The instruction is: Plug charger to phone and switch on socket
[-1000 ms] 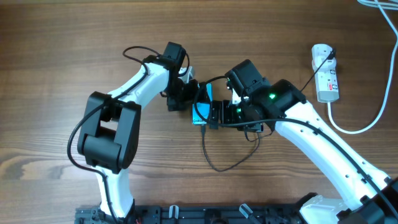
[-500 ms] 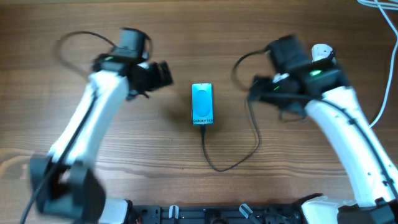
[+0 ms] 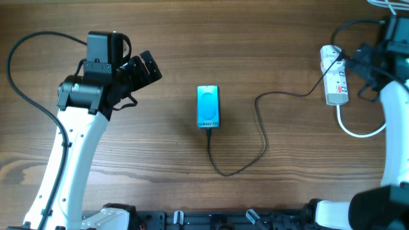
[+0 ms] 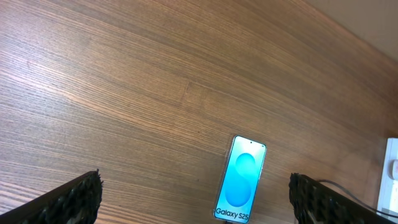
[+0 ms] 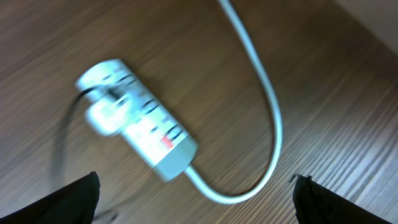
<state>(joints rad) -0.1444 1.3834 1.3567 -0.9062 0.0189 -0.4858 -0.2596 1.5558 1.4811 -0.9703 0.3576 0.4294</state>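
Apparently the charger [image 3: 263,137] is seated in the phone's [image 3: 208,107] 6 o'clock edge, the phone laid flat at the table's [image 3: 287,191] centre. One phone, one charger, one socket [image 3: 335,80] and two tools are counted. The left tool [image 3: 142,69] is held wide at 10 o'clock, clear. The right tool [image 5: 199,200], equally wide, is poised over the socket at 3 o'clock for the switch.

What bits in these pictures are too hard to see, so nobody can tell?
1. Whether the socket is switched on: the right wrist view is motion-blurred, and in the overhead view the switch is too small.
2. The charger tip at the phone: too tiny overhead, and cut off by the left wrist view's bottom edge.
3. Where the white cord leads: overhead, the right arm covers it.
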